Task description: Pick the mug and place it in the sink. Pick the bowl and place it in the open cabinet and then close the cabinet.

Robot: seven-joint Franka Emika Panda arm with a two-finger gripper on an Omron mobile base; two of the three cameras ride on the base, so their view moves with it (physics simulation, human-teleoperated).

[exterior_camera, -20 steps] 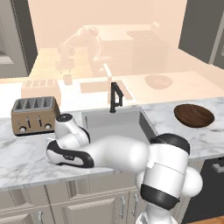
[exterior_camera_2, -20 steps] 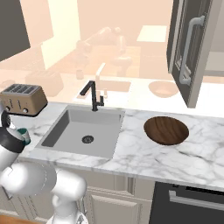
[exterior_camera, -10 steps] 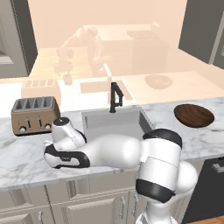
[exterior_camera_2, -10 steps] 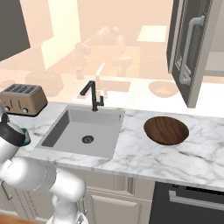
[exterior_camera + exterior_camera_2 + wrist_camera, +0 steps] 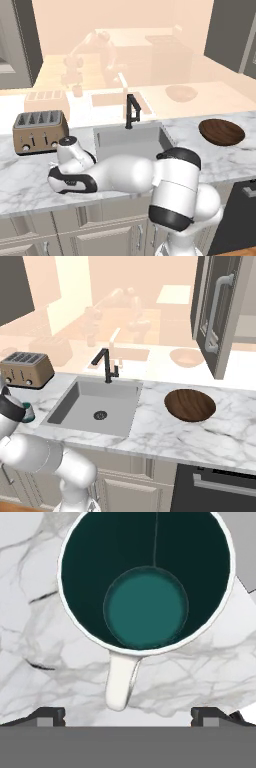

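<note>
Directly below the wide-open tool: upright mug, its teal inside bare; the bowl, also bare, is right of the sink.

White arm folded low and reaching to its left, wrist bent downward, seen in the left base view. Gripper pointing straight down, jaws spread wide, the two dark fingertips far apart and gripping nothing.

The 2 base cameras look forward and down from behind the arm, sharing the sink. The hand camera looks straight down, close, into the mug.
</note>
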